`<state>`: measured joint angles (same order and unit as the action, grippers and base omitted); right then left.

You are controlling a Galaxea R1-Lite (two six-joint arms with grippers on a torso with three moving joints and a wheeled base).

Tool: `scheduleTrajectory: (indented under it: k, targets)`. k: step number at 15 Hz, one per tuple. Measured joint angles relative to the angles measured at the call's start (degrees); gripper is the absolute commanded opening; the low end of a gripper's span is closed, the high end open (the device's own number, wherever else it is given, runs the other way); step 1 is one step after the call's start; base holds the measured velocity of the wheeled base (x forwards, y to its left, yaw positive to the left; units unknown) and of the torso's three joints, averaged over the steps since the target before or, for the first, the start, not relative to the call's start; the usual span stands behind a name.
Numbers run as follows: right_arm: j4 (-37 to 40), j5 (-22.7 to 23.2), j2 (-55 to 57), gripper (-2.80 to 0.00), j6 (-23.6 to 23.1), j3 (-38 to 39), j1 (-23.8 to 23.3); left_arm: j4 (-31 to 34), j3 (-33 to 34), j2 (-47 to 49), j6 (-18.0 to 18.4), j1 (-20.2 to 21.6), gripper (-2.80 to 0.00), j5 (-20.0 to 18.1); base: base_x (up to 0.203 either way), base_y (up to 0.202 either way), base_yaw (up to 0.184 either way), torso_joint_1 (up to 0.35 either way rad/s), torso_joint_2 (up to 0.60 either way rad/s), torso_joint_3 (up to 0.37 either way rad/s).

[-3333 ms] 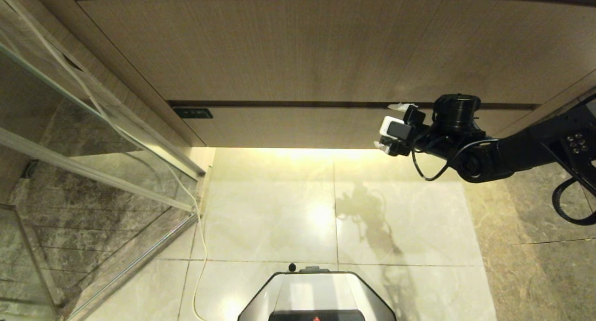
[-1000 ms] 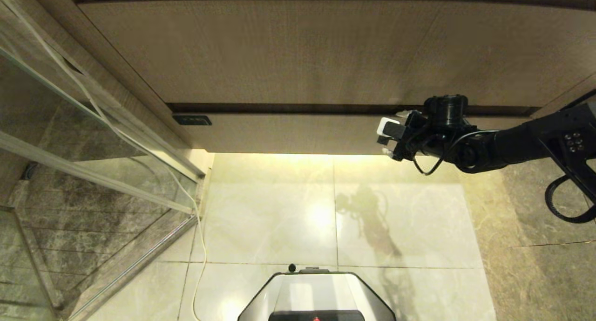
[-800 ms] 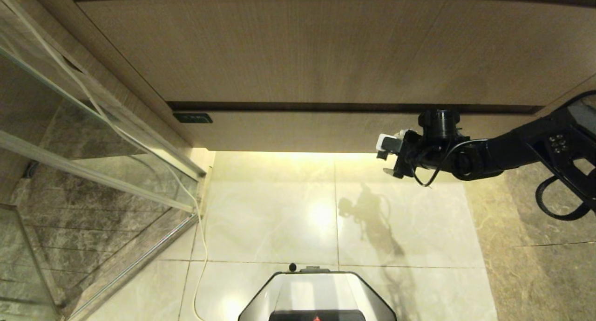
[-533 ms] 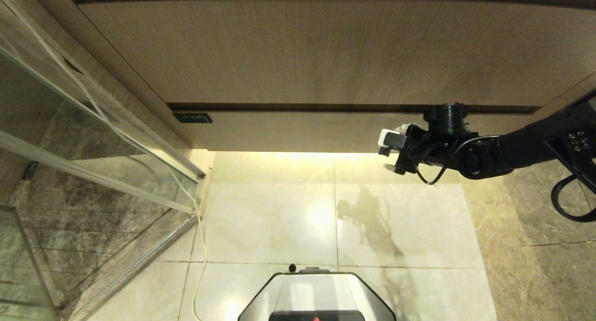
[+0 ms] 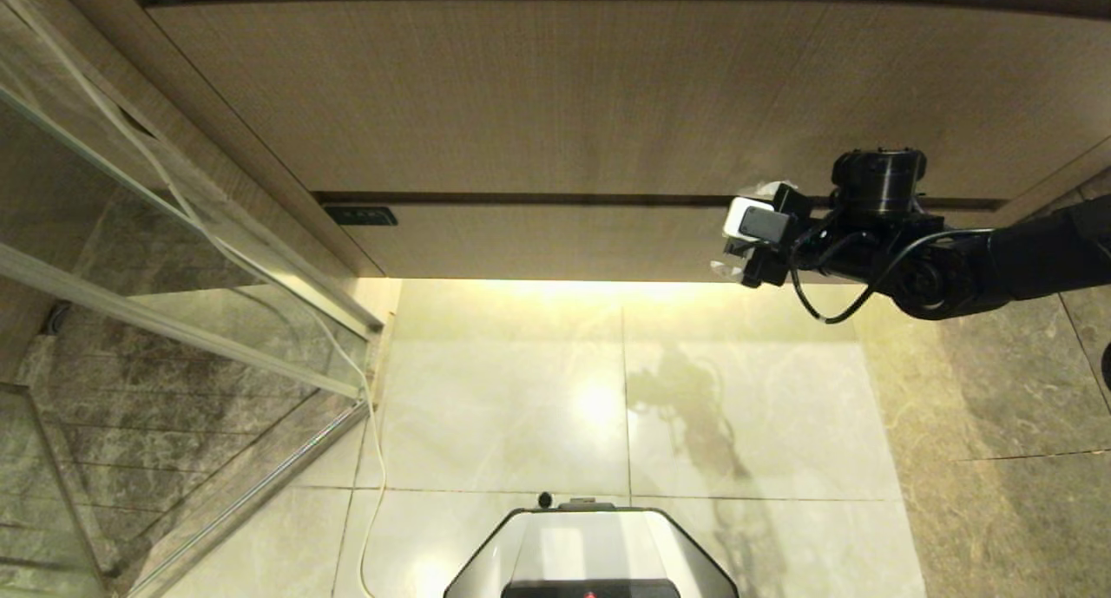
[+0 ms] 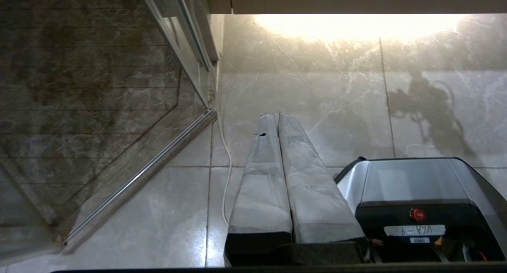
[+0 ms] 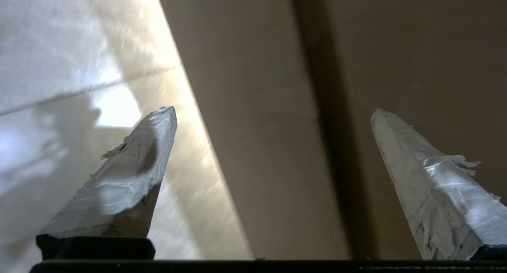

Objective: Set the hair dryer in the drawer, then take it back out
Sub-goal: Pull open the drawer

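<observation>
Drawer [image 5: 555, 242]: sitting closed beneath the taller wood panel [image 5: 555, 95], a dark gap running between them. Hair dryer: not showing in any view. Right gripper [image 5: 745, 233]: hovering at the drawer front's right end, fingers [image 7: 130, 174] spread wide, holding nothing. Left gripper [image 6: 277, 118]: hanging over the floor tiles [image 5: 521, 390], fingers pressed together. Glass shower door [image 5: 174, 320] standing at left; white cord [image 5: 369, 459] trailing alongside it.

Handwritten label [image 6: 414, 230] on robot base [image 6: 408, 182], perhaps "6-87A"
</observation>
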<state>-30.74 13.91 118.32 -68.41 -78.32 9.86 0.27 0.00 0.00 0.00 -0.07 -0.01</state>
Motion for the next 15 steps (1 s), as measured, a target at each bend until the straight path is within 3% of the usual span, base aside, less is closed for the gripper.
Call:
scheduleTrajectory:
  k: [3, 15]
  targets:
    - [-5.8, 3.3, 0.1, 0.00, -1.2, 0.7, -0.2, 0.0, 0.0, 0.0, 0.0, 0.0, -2.80, 0.0, 0.000, 0.000, 0.000, 0.000, 0.00, 0.000]
    - [-5.4, 1.7, 8.5, 0.00, -3.9, -1.8, -1.4, 0.0, 0.0, 0.0, 0.0, 0.0, -2.80, 0.0, 0.000, 0.000, 0.000, 0.000, 0.00, 0.000]
